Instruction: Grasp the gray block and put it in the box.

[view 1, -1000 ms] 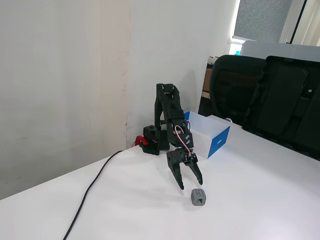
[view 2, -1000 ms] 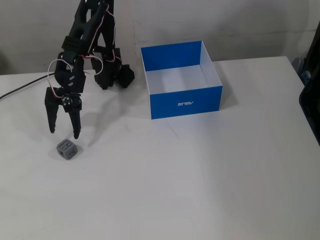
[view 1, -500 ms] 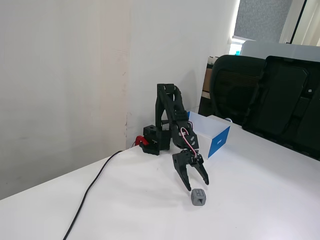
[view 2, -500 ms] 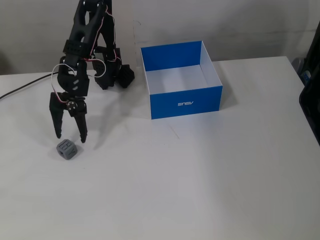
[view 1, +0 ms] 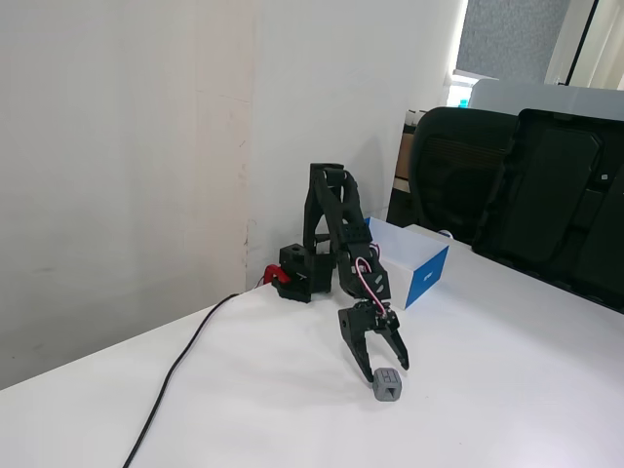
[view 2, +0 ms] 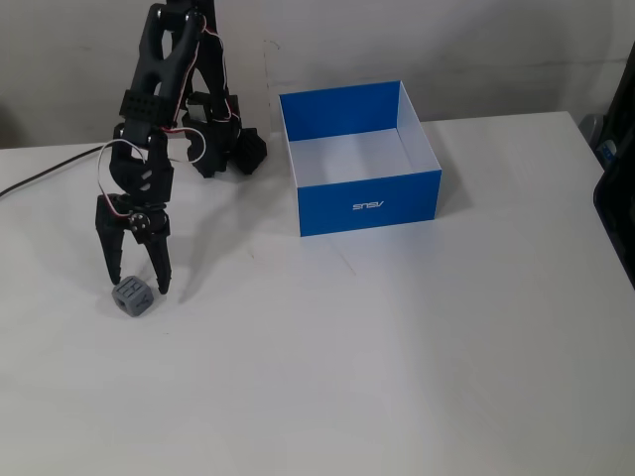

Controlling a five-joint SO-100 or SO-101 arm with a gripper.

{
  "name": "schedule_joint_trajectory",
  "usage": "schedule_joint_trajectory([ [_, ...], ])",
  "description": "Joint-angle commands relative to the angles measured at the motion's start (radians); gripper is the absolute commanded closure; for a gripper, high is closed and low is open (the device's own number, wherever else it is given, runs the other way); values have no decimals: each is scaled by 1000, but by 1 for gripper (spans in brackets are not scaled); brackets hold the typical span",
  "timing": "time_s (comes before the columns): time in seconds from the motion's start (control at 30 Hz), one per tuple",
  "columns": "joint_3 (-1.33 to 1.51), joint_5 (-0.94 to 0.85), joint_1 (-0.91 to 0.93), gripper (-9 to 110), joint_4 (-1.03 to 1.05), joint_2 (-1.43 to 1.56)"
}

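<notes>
The gray block (view 2: 133, 297) (view 1: 386, 385) rests on the white table, a small cube with grooved faces. My black gripper (view 2: 138, 287) (view 1: 384, 371) points straight down over it and is open, its two fingertips reaching down on either side of the block's top. I cannot tell whether they touch it. The box (view 2: 360, 206) (view 1: 426, 272), blue outside and white inside, stands open and empty to the right of the arm in a fixed view.
The arm's base (view 2: 224, 149) sits at the back of the table by the wall, with a black cable (view 1: 174, 380) trailing off toward the table edge. A large black case (view 1: 561, 200) and a chair (view 1: 453, 171) stand behind the box.
The gripper has come down and slightly forward, from hanging above and behind the block to straddling its top. The block and box have not moved.
</notes>
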Motion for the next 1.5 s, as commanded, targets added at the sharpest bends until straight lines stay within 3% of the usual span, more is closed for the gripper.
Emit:
schedule_joint_trajectory([
  [0.0,-78,8,-11,69,-23,-6],
  [0.27,-91,8,-38,72,-48,-58],
  [0.67,-83,8,-74,100,-48,-46],
  [1.03,-77,18,-92,101,-31,-17],
  [1.47,-252,268,-31,101,393,129],
])
